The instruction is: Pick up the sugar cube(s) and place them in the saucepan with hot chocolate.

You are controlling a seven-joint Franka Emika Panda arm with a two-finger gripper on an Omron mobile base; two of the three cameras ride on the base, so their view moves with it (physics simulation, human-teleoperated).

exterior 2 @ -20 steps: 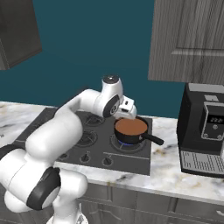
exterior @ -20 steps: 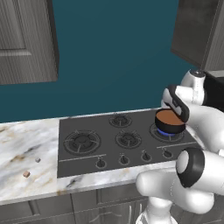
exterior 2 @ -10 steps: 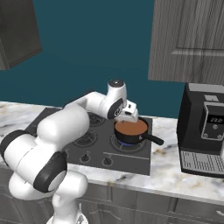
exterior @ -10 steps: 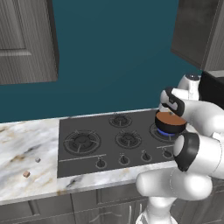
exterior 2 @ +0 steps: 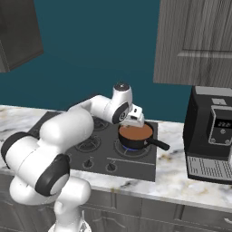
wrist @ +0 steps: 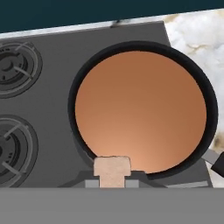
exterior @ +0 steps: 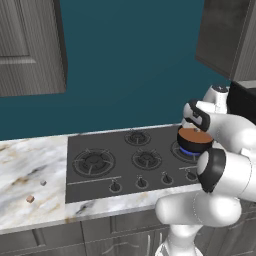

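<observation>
The saucepan, round and dark, sits upright on my stove's right burner, brown liquid smooth. Its black handle points right. One pale tan sugar cube is pinched at its near rim. Two cubes, grey and reddish-brown, lie apart on the left counter.

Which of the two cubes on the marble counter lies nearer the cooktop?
The pale grey cube; the reddish-brown cube sits farther from the cooktop, toward the front edge.
</observation>
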